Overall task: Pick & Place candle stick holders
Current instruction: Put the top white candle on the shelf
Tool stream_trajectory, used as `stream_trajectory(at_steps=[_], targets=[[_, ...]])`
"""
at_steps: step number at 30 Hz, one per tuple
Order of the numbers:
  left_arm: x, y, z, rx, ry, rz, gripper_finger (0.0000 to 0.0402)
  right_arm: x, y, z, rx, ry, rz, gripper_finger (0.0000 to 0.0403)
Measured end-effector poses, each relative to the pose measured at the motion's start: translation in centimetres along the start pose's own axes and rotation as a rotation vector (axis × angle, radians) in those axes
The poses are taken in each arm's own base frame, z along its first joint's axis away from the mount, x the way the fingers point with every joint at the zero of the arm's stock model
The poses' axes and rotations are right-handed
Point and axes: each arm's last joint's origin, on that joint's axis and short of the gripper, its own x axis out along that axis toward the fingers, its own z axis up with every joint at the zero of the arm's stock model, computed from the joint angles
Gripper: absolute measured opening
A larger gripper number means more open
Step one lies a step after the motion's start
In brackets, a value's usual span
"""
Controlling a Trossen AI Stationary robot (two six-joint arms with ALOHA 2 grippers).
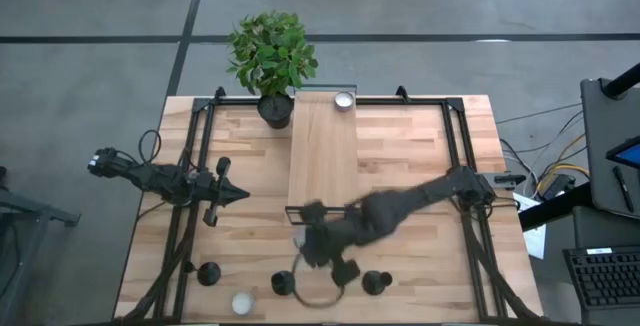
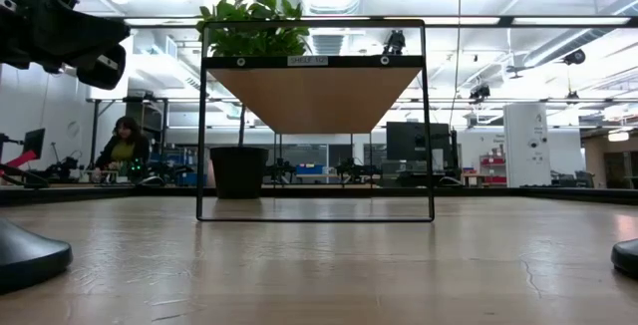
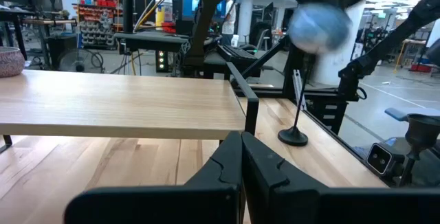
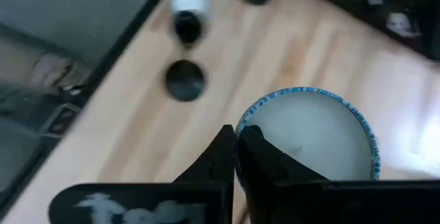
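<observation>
My right claw (image 1: pixel 318 251) hovers over the table's near edge, holding a tealight (image 4: pixel 309 136).

Its fingers are pinched on the tealight's rim, blurred. Three black holders stand upright along the near edge: one (image 1: pixel 283 283) just below the claw, one (image 1: pixel 377 283) to its right, one (image 1: pixel 208 273) farther left. My right arm is nearer the first two. My left claw (image 1: pixel 236 194) waits, closed, at mid-left.

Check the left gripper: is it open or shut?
Shut: in its wrist view the left gripper shows both fingers pressed together, with nothing between them.
</observation>
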Motion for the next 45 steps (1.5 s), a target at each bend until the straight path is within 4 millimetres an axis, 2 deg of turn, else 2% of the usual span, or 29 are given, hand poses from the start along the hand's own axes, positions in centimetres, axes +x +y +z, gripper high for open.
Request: stream_trajectory(at_steps=[7, 17, 20, 24, 27, 31, 34, 45], targets=[[0.0, 0.0, 0.0, 0.0, 0.0, 0.0, 0.0, -3.2, -7.9, -2.1, 0.14, 0.0, -0.083, 0.0008], [0.0, 0.0, 0.0, 0.0, 0.0, 0.0, 0.0, -5.1, -18.7, -6.8, 0.284, 0.031, -0.196, 0.0008], [0.0, 0.0, 0.0, 0.0, 0.001, 0.0, 0.0, -5.6, -21.4, -8.6, 0.35, 0.039, -0.223, 0.0008], [0.0, 0.0, 0.0, 0.0, 0.001, 0.0, 0.0, -6.6, -24.6, -10.8, 0.463, -0.009, -0.176, 0.0008], [0.0, 0.0, 0.0, 0.0, 0.001, 0.0, 0.0, -7.1, -26.9, -12.3, 0.55, -0.033, -0.218, 0.0008], [0.0, 0.0, 0.0, 0.0, 0.001, 0.0, 0.0, -7.4, -29.2, -14.0, 0.696, -0.056, -0.262, 0.0008], [0.0, 0.0, 0.0, 0.0, 0.001, 0.0, 0.0, -6.7, -30.2, -15.0, 0.792, -0.045, -0.264, 0.0008], [0.0, 0.0, 0.0, 0.0, 0.001, 0.0, 0.0, -3.5, -31.4, -16.0, 0.897, -0.017, -0.257, 0.0008]])
